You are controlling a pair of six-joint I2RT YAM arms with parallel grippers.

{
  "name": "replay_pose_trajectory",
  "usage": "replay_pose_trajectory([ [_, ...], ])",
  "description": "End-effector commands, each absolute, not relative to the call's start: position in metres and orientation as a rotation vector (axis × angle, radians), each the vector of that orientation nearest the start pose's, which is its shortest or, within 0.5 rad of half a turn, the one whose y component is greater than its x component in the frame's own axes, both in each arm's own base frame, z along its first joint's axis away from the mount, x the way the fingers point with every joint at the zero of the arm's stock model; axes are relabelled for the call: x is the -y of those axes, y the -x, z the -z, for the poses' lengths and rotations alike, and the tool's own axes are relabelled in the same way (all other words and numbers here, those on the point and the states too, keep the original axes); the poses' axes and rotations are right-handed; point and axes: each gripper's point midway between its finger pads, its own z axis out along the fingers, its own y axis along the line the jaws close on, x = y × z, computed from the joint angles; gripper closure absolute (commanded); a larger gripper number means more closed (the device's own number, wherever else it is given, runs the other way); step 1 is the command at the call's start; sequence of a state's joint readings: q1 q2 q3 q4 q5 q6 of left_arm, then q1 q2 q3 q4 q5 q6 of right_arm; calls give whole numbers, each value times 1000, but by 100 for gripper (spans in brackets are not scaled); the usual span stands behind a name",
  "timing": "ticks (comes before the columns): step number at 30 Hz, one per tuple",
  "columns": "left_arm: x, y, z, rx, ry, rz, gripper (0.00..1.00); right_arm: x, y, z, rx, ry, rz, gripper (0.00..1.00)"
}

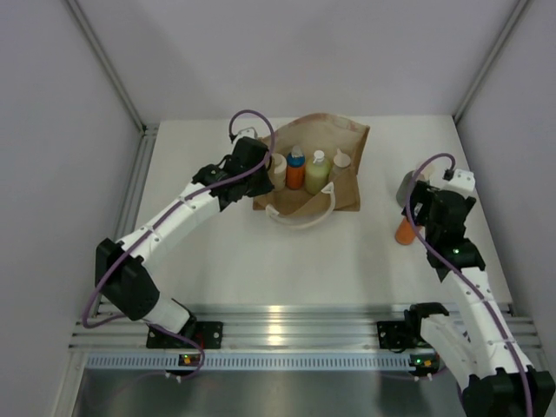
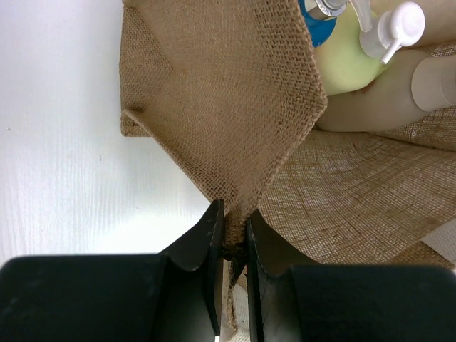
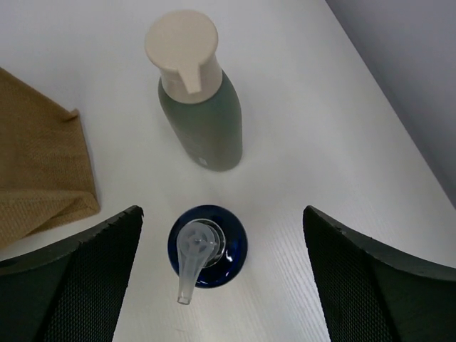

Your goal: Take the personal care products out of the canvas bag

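Observation:
The canvas bag (image 1: 347,143) lies open at the middle back of the table. Inside it stand a cream bottle (image 1: 279,170), an orange bottle with a blue cap (image 1: 296,172), a yellow-green bottle (image 1: 317,176) and a white pump top (image 1: 341,158). My left gripper (image 2: 235,228) is shut on the bag's woven edge (image 2: 242,128). To the right, a grey-green bottle (image 3: 203,117) and a small orange bottle (image 1: 405,232) stand upright on the table. My right gripper (image 3: 221,214) is open and straddles the orange bottle's blue pump cap (image 3: 206,246) without touching it.
The bag's white looped handle (image 1: 304,217) lies on the table in front of it. A corner of the bag (image 3: 39,171) shows left of the grey-green bottle. Grey walls close off the table's sides, and the right wall is close to the two standing bottles.

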State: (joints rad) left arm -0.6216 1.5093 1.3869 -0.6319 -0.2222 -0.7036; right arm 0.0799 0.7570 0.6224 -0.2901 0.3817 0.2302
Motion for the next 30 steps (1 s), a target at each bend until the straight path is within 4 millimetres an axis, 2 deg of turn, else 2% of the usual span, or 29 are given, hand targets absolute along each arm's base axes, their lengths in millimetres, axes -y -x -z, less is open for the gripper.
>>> replay_pose_trajectory([
  [1, 228, -331, -191, -2437, 164, 363, 100, 33, -288, -248, -1803, -376, 129, 8],
  [3, 228, -331, -191, -2434, 168, 361, 100, 23, -290, -264, -1790, -342, 66, 9],
  [4, 227, -332, -192, -2431, 179, 361, 100, 18, -294, -281, -1773, -337, 34, 11],
  [6, 227, -332, -192, -2429, 190, 360, 100, 9, -301, -281, -1827, -318, -6, 13],
  [7, 227, -332, -191, -2431, 195, 358, 100, 2, -304, -298, -1808, -303, -46, 16],
  [10, 225, -332, -193, -2423, 225, 360, 100, -42, -318, -320, -1816, -186, -241, 21],
  [11, 224, -331, -192, -2423, 236, 356, 100, -72, -319, -324, -1831, -94, -330, 23],
  [13, 222, -331, -194, -2410, 265, 355, 100, -105, -331, -334, -1848, 2, -376, 25],
  [14, 220, -331, -193, -2410, 276, 350, 100, -135, -328, -338, -1850, 84, -420, 25],
  [15, 218, -331, -194, -2400, 302, 345, 100, -154, -338, -328, -1891, 128, -433, 26],
  [16, 217, -331, -194, -2395, 316, 341, 100, -170, -341, -345, -1864, 171, -471, 28],
  [17, 216, -331, -195, -2392, 327, 340, 100, -191, -340, -346, -1873, 216, -506, 29],
  [18, 215, -330, -194, -2389, 350, 341, 100, -208, -353, -345, -1888, 239, -517, 29],
  [19, 213, -330, -194, -2384, 362, 334, 100, -227, -351, -344, -1891, 289, -537, 29],
  [20, 212, -330, -193, -2383, 380, 336, 100, -236, -356, -343, -1898, 306, -532, 30],
  [21, 211, -328, -191, -2382, 407, 339, 100, -249, -371, -339, -1913, 315, -515, 30],
  [23, 209, -327, -194, -2368, 442, 346, 100, -264, -381, -329, -1949, 340, -504, 30],
  [24, 208, -326, -193, -2368, 464, 349, 100, -276, -396, -319, -1971, 353, -494, 30],
  [26, 209, -326, -192, -2372, 474, 355, 100, -286, -408, -308, -2001, 380, -476, 32],
  [27, 210, -325, -191, -2374, 474, 357, 100, -295, -422, -299, -2020, 386, -456, 32],
  [30, 212, -325, -188, -2388, 476, 362, 100, -305, -446, -274, -2060, 422, -384, 32],
])
